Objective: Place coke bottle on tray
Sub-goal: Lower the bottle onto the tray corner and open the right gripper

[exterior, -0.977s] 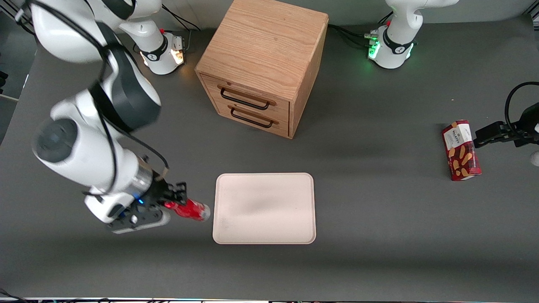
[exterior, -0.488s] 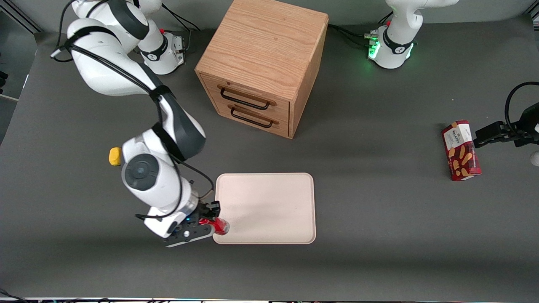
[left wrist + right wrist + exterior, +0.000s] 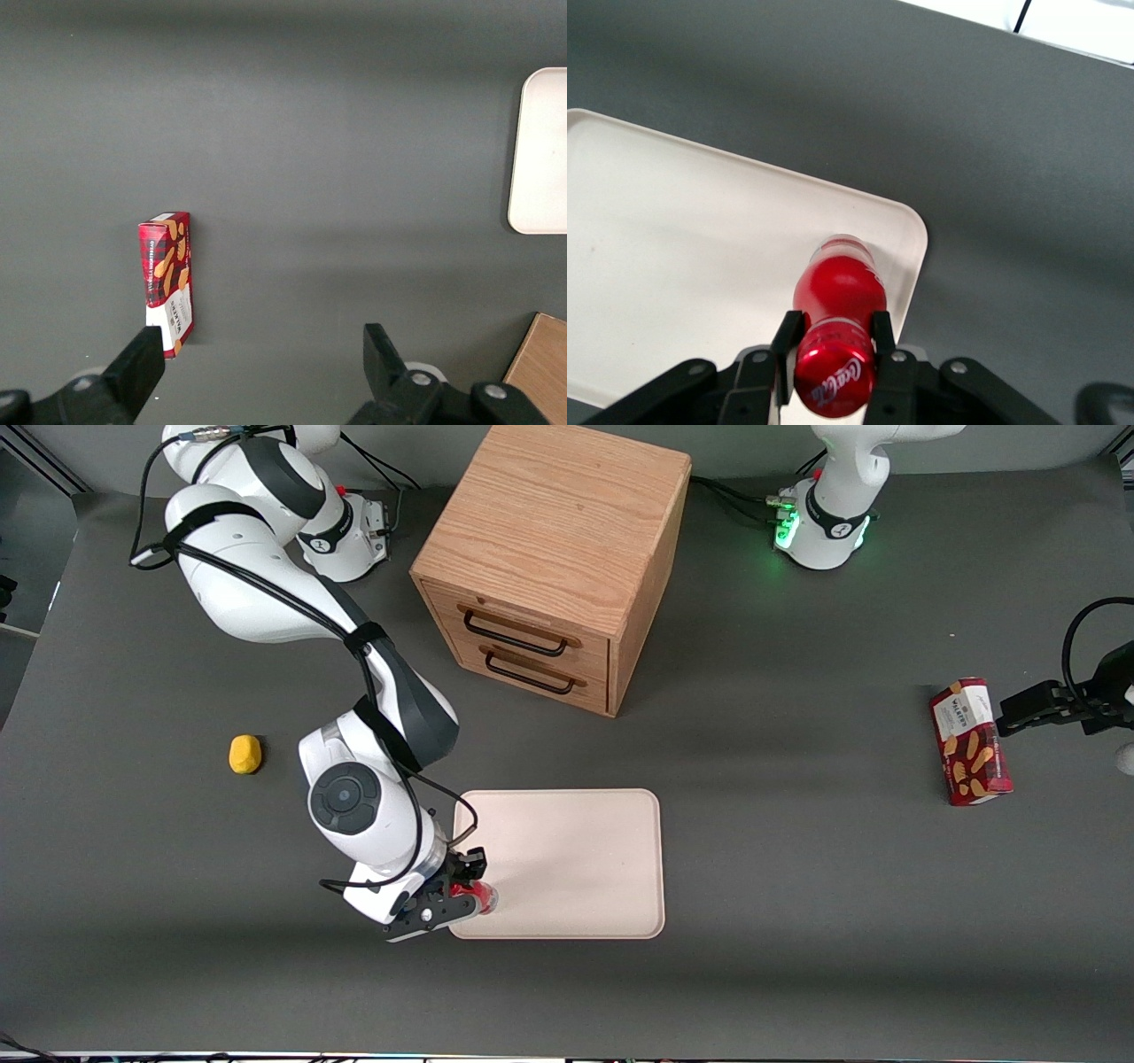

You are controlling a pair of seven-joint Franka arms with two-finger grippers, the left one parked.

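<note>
Grey counter (image 3: 797, 957). Wooden cabinet (image 3: 554, 558) with two drawers, farther from camera than tray. Beige tray (image 3: 576, 859) lying flat, bare except at one corner. Red snack box (image 3: 970, 742) toward parked arm's end. Tool (image 3: 835, 341) over tray corner nearest camera at working arm's end, fingers (image 3: 786, 341) clamped on bottle neck. Bottle (image 3: 837, 292) upright above that corner; base contact unclear. Small yellow lump (image 3: 244, 754) toward working arm's end.
</note>
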